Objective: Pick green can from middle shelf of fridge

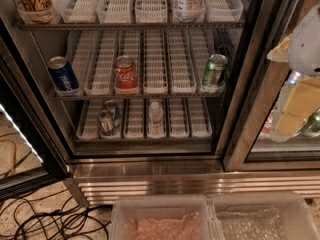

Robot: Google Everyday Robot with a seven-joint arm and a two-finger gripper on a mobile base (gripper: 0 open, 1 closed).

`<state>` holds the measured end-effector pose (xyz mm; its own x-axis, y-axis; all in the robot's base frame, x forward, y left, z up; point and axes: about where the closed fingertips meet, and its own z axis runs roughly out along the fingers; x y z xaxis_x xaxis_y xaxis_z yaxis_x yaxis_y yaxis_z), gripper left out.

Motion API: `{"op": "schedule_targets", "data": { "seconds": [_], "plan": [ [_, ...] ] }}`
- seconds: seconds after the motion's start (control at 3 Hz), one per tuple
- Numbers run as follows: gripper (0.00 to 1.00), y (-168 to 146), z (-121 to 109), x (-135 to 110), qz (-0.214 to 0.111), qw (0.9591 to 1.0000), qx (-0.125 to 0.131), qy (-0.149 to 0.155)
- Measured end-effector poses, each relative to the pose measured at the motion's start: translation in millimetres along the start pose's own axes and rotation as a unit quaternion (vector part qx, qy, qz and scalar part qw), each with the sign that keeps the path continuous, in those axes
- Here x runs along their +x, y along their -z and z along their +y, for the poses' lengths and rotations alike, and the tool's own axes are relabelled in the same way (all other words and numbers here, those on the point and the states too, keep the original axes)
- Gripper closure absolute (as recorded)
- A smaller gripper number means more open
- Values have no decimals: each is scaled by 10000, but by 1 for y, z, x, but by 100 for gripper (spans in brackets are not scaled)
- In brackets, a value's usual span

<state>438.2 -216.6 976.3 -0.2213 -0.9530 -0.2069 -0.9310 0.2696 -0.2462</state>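
We find the green can (215, 70) at the right end of the middle shelf (156, 68); gripper (306, 41) upper right, fully open.

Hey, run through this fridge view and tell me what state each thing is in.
Tall glass-door fridge: door open, shelves exposed.
Green metallic drink can: upright, right end of the wire middle shelf, ungripped.
Red cola can: upright, centre of that shelf.
Blue drink can: upright, left end.
Clear plastic bottle: standing on the lower rack.
White gripper: right edge, outside the fridge, apart from the cans.
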Motion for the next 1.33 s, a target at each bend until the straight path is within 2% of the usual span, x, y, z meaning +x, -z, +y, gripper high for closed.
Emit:
{"op": "schedule_targets", "data": {
  "seconds": [0.67,1.0,1.33],
  "plan": [
    [0,-3,3,-1,-10,10000,-44,-4],
    [0,4,1,-3,64,9999,41,80],
    [0,-12,20,-7,-60,9999,-40,-81]
  ]
}}
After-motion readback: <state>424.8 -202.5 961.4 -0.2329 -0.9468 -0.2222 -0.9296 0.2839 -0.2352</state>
